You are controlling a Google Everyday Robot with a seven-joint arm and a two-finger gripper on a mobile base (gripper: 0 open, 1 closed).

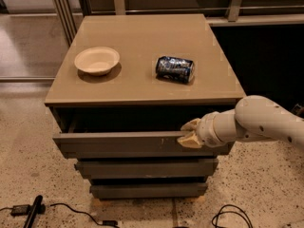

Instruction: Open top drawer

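The top drawer (118, 145) is the widest of three grey-brown fronts in the cabinet. It stands pulled out partway, with a dark gap under the cabinet top. My gripper (190, 132) is at the right part of the drawer's upper front edge. Its pale fingers (191, 124) sit one above and one below that edge, closed on the front panel. My white arm (256, 120) reaches in from the right.
On the cabinet top (142, 37) sit a pale bowl (97, 60) at the left and a dark can (175, 69) lying on its side. Two narrower drawers (147, 167) are below. Cables (228, 217) and a black tool (32, 213) lie on the floor.
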